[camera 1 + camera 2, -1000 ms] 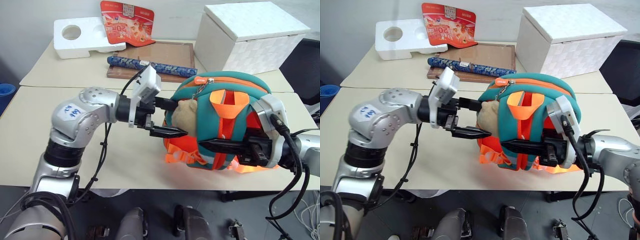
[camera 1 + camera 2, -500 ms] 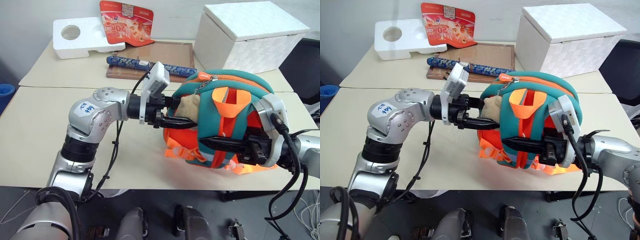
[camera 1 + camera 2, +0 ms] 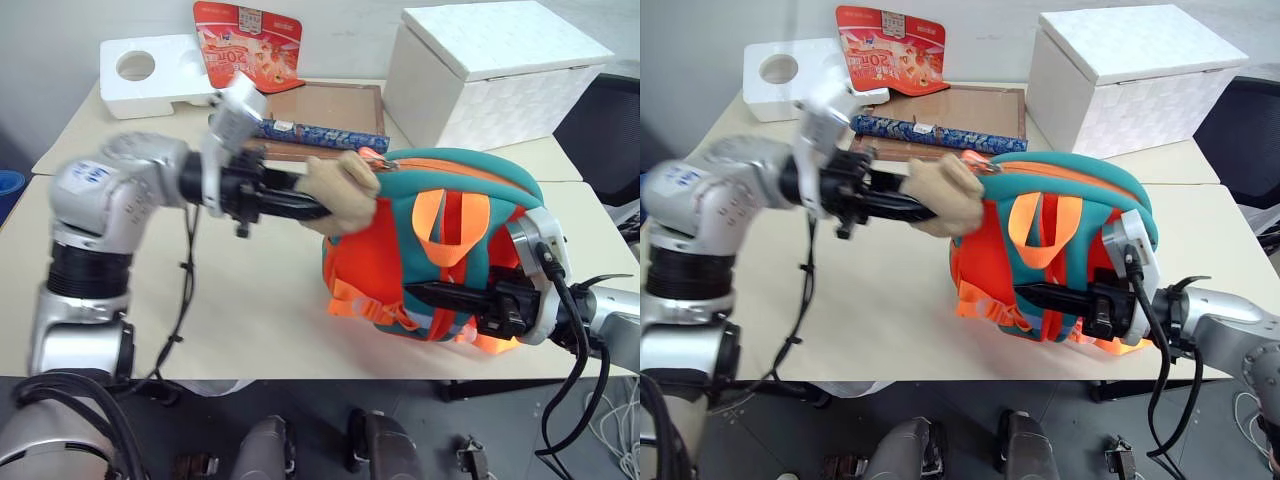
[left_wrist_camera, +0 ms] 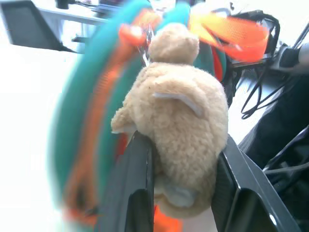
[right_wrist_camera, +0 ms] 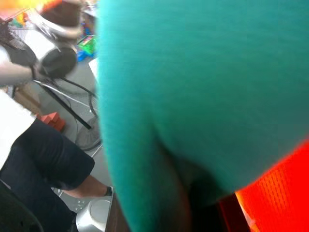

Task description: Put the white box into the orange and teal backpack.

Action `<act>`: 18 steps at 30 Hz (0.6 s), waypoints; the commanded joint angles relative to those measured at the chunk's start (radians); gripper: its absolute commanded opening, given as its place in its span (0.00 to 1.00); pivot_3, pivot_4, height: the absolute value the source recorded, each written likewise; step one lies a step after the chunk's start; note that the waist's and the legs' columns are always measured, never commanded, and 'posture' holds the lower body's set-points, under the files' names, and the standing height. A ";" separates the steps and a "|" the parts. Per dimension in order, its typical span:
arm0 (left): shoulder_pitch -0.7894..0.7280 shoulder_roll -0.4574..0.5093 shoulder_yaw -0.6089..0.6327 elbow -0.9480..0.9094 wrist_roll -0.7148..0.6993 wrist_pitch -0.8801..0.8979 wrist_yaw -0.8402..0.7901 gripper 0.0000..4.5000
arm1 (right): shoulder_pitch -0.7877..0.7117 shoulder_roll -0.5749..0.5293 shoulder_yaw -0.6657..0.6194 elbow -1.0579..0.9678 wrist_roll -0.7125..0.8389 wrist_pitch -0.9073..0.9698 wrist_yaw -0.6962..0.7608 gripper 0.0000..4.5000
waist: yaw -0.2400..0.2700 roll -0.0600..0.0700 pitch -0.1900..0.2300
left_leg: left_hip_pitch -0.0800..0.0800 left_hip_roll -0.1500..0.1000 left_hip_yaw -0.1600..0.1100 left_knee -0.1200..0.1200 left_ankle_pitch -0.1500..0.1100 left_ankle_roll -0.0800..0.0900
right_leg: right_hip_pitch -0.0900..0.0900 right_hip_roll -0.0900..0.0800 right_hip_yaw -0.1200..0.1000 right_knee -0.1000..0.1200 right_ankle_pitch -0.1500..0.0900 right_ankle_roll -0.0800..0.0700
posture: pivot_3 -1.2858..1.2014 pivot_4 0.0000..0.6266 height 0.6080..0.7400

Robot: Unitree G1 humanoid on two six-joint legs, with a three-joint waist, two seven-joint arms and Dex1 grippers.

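Note:
The orange and teal backpack (image 3: 450, 250) stands upright on the near table. Its tan plush toy (image 3: 340, 195) is pulled out to the left from the bag's top corner. My left gripper (image 3: 312, 208) is shut on that toy; in the left wrist view the two black fingers (image 4: 140, 193) squeeze the plush toy (image 4: 178, 121) from both sides. My right gripper (image 3: 415, 293) lies level against the backpack's lower front, shut on its fabric, with teal cloth (image 5: 203, 96) pressed right up to the right wrist view. The white box is in view.
Along the far table stand a big white woven cube (image 3: 500, 70), a styrofoam block with holes (image 3: 150, 75), a red packet (image 3: 245, 45), a brown board (image 3: 330, 105) and a blue patterned roll (image 3: 320, 130). A black chair (image 3: 610, 130) is at the right. A person's legs (image 5: 38, 159) are nearby.
My left gripper closed on the plush toy and drew it up and to the left, away from the bag. The backpack leaned a little after it. The right gripper kept its hold.

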 commanded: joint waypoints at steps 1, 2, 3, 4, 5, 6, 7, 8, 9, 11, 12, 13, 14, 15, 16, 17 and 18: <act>0.007 0.079 -0.059 0.083 0.149 -0.185 -0.110 0.24 | 0.019 0.016 -0.037 -0.042 0.006 -0.033 -0.008 0.00 | 0.001 0.000 0.000 | 0.000 0.000 0.000 0.000 0.000 0.000 | 0.000 0.000 0.000 0.000 0.000 0.000 | 0.52 0.24 1.00; 0.019 0.093 -0.089 0.106 0.198 -0.248 -0.129 0.24 | 0.022 0.020 -0.037 -0.046 0.006 -0.037 -0.011 0.00 | 0.001 0.000 0.000 | 0.000 0.000 0.000 0.000 0.000 0.000 | 0.000 0.000 0.000 0.000 0.000 0.000 | 0.52 0.24 1.00; 0.033 0.101 -0.119 0.132 0.252 -0.317 -0.140 0.24 | 0.025 0.024 -0.037 -0.049 0.007 -0.041 -0.013 0.00 | 0.001 0.000 0.000 | 0.000 0.000 0.000 0.000 0.000 0.000 | 0.000 0.000 0.000 0.000 0.000 0.000 | 0.52 0.24 1.00; 0.041 0.103 -0.138 0.154 0.290 -0.367 -0.149 0.24 | 0.027 0.026 -0.036 -0.050 0.008 -0.045 -0.014 0.00 | 0.002 0.000 0.000 | 0.000 0.000 0.000 0.000 0.000 0.000 | 0.000 0.000 0.000 0.000 0.000 0.000 | 0.52 0.24 1.00; 0.053 0.101 -0.163 0.183 0.342 -0.433 -0.144 0.24 | 0.029 0.027 -0.036 -0.051 0.009 -0.048 -0.015 0.00 | 0.002 0.000 0.000 | 0.000 0.000 0.000 0.000 0.000 0.000 | 0.000 0.000 0.000 0.000 0.000 0.000 | 0.52 0.24 1.00; 0.060 0.096 -0.178 0.206 0.378 -0.479 -0.143 0.24 | 0.029 0.027 -0.036 -0.052 0.009 -0.050 -0.015 0.00 | 0.002 0.000 0.000 | 0.000 0.000 0.000 0.000 0.000 0.000 | 0.000 -0.001 0.001 0.000 0.000 0.000 | 0.52 0.24 1.00; 0.077 0.080 -0.205 0.241 0.436 -0.560 -0.116 0.24 | 0.028 0.029 -0.037 -0.052 0.010 -0.052 -0.019 0.00 | 0.002 0.000 0.000 | 0.000 0.000 0.000 0.000 0.000 0.001 | 0.000 -0.001 0.001 0.000 0.000 0.000 | 0.52 0.24 1.00; 0.093 0.062 -0.228 0.266 0.486 -0.632 -0.090 0.24 | 0.027 0.031 -0.038 -0.052 0.012 -0.055 -0.024 0.00 | 0.002 0.000 0.000 | -0.001 0.000 0.000 0.000 0.000 0.001 | -0.001 -0.001 0.001 0.000 0.000 0.000 | 0.52 0.24 1.00; 0.111 0.037 -0.245 0.276 0.519 -0.685 -0.069 0.24 | 0.027 0.032 -0.041 -0.053 0.017 -0.058 -0.029 0.00 | 0.002 0.000 0.000 | -0.001 0.000 0.000 0.000 -0.001 0.001 | -0.001 -0.001 0.001 0.000 0.000 0.000 | 0.52 0.24 1.00; 0.126 0.006 -0.254 0.295 0.553 -0.743 -0.054 0.24 | 0.026 0.031 -0.043 -0.052 0.023 -0.063 -0.035 0.00 | 0.003 0.000 0.000 | -0.001 0.000 0.000 0.000 -0.001 0.001 | -0.001 -0.002 0.001 0.000 0.000 0.000 | 0.52 0.24 1.00; 0.150 -0.028 -0.263 0.283 0.566 -0.760 -0.031 0.24 | 0.030 0.031 -0.047 -0.055 0.027 -0.065 -0.039 0.00 | 0.002 0.000 0.000 | -0.001 0.000 0.000 0.000 -0.001 0.002 | -0.001 -0.002 0.001 0.000 0.000 0.000 | 0.52 0.24 1.00; 0.173 -0.057 -0.272 0.271 0.578 -0.773 -0.014 0.24 | 0.033 0.031 -0.049 -0.058 0.028 -0.068 -0.042 0.00 | 0.002 0.000 0.000 | -0.002 0.000 0.000 0.000 -0.001 0.002 | -0.001 -0.002 0.001 0.000 0.000 0.000 | 0.52 0.24 1.00; 0.189 -0.078 -0.277 0.262 0.587 -0.783 -0.003 0.24 | 0.035 0.031 -0.052 -0.059 0.029 -0.070 -0.045 0.00 | 0.002 0.000 0.000 | -0.002 0.000 0.000 0.000 -0.001 0.002 | -0.001 -0.002 0.001 0.000 0.000 0.000 | 0.52 0.24 1.00; 0.207 -0.096 -0.284 0.252 0.601 -0.795 0.008 0.24 | 0.038 0.031 -0.054 -0.062 0.026 -0.072 -0.048 0.00 | 0.002 0.000 0.000 | -0.002 0.000 0.000 0.000 -0.001 0.002 | -0.001 -0.002 0.001 0.000 0.000 0.000 | 0.52 0.24 1.00; 0.224 -0.107 -0.292 0.242 0.618 -0.811 0.016 0.24 | 0.041 0.033 -0.056 -0.064 0.022 -0.076 -0.052 0.00 | 0.002 0.000 0.000 | -0.002 0.000 0.000 0.000 -0.001 0.002 | -0.001 -0.003 0.001 0.000 0.000 0.000 | 0.52 0.24 1.00; 0.240 -0.117 -0.299 0.229 0.631 -0.818 0.023 0.24 | 0.044 0.033 -0.059 -0.065 0.009 -0.080 -0.055 0.00 | 0.002 0.000 0.000 | -0.002 0.000 0.000 0.000 -0.001 0.002 | -0.001 -0.003 0.001 0.000 0.000 0.000 | 0.52 0.24 1.00; 0.252 -0.125 -0.301 0.220 0.639 -0.820 0.029 0.24 | 0.047 0.031 -0.062 -0.066 -0.003 -0.085 -0.056 0.00 | 0.002 0.000 0.000 | -0.001 0.000 0.000 0.000 -0.001 0.002 | -0.001 -0.003 0.001 0.000 0.000 0.000 | 0.52 0.24 1.00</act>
